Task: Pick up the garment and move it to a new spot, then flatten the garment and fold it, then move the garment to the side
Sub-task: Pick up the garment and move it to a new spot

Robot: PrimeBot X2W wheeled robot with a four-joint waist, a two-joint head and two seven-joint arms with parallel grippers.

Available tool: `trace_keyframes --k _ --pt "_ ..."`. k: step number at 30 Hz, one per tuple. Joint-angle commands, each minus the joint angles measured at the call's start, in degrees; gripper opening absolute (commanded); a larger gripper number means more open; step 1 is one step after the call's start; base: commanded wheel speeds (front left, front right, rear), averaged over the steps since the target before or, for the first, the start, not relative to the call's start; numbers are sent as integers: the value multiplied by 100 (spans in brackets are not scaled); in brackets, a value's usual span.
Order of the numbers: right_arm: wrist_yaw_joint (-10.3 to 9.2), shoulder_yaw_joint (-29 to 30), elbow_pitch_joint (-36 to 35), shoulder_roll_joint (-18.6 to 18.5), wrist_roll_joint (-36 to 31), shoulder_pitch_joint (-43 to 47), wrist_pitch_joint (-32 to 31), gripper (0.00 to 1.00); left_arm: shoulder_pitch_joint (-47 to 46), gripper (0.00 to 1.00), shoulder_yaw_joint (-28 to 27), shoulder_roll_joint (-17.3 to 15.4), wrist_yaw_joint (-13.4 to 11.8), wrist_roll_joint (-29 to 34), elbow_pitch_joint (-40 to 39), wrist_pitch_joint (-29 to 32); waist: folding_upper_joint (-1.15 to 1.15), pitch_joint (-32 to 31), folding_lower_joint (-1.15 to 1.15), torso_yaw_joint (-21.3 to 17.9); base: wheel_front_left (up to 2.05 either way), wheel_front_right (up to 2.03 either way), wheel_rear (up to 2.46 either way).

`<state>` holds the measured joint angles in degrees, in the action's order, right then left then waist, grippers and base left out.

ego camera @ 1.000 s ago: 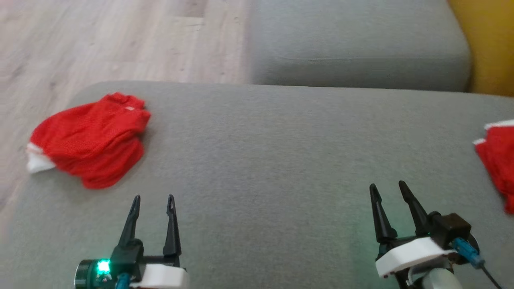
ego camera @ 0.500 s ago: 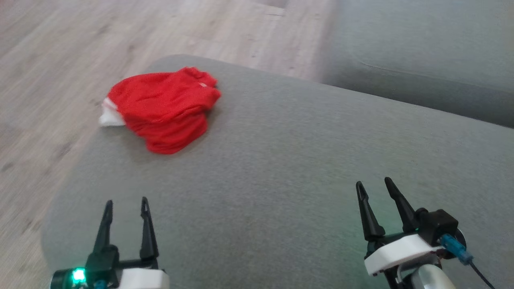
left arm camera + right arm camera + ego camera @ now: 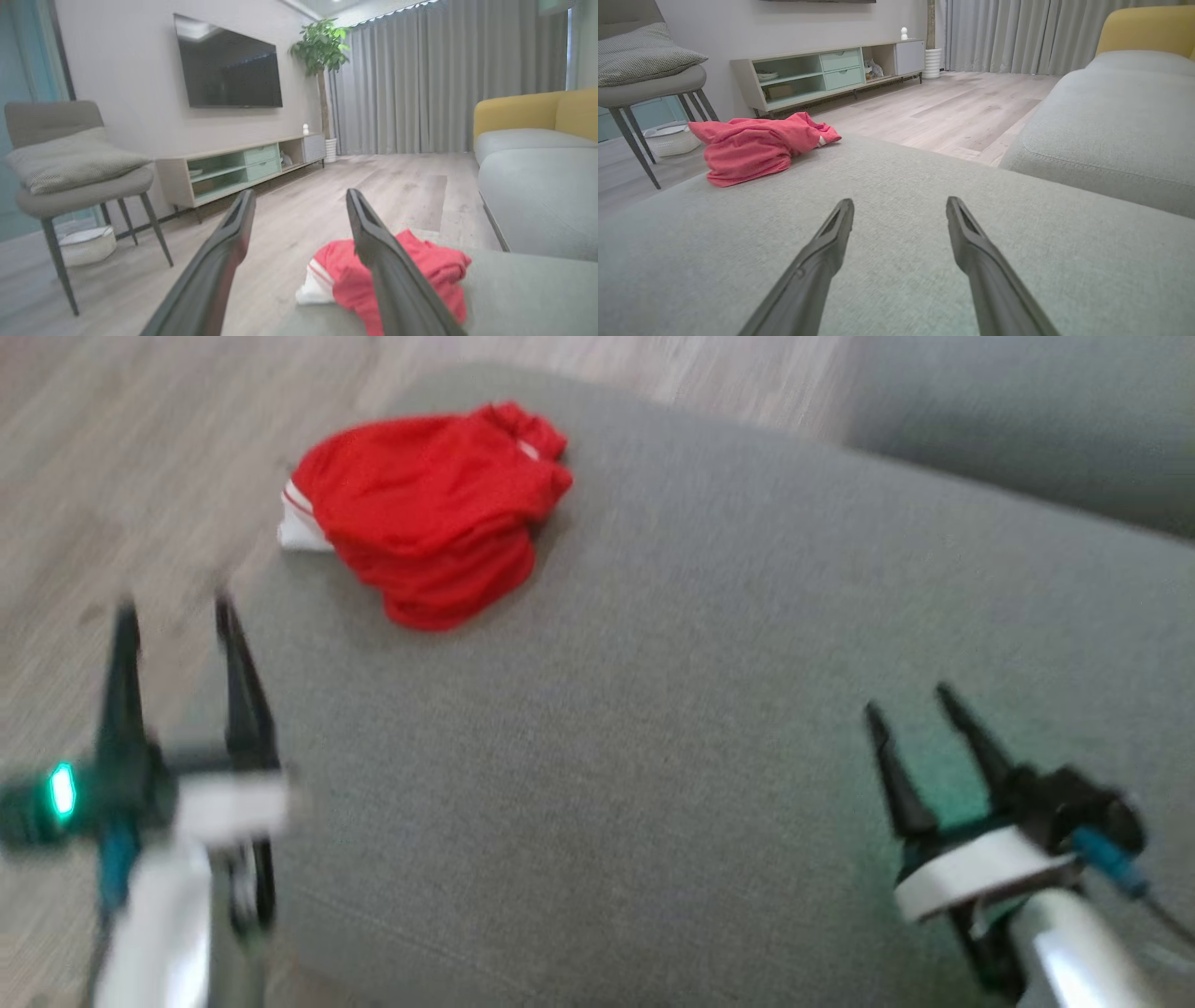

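Left end effector (image 3: 175, 607) fingers spread wide, nothing between them, hanging at the grey cushion's (image 3: 653, 728) left edge. Right end effector (image 3: 908, 700) spread and empty too, over the cushion's right half. The red garment (image 3: 434, 513) lies bunched at the cushion's far-left corner, white trim toward the floor (image 3: 112, 476).

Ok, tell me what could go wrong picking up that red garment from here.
1. The garment lies bunched at the cushion corner, its white trim at the edge; a clumsy nudge could tip it onto the floor.
2. It is piled in folds, so the open left tool may pinch only a top layer and drag the rest.
3. The right tool, also open, sits far off; a two-arm lift may need a long reach.
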<state>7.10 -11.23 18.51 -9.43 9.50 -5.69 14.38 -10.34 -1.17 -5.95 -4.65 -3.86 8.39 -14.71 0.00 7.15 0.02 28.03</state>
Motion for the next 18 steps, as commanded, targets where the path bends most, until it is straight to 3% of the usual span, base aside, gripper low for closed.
trace_keyframes --k 1,5,10,18 --pt "39 -130 -216 -197 -47 -250 62 100 -620 100 -169 -196 111 50 30 -29 0 546 -2 73 0 0 0" --pt "39 -113 -313 -666 -107 -378 62 100 -2062 100 -20 -422 409 46 1256 143 0 1077 -2 109 0 0 0" --pt "39 -182 -443 -1152 -120 -635 62 100 -3774 100 -142 -549 586 -261 3128 1105 0 1599 -2 -83 0 0 0" --pt "39 -280 -578 -1420 -85 -1011 62 100 -4704 100 -367 -719 1011 -833 5257 1879 0 2057 -2 -655 0 0 0"
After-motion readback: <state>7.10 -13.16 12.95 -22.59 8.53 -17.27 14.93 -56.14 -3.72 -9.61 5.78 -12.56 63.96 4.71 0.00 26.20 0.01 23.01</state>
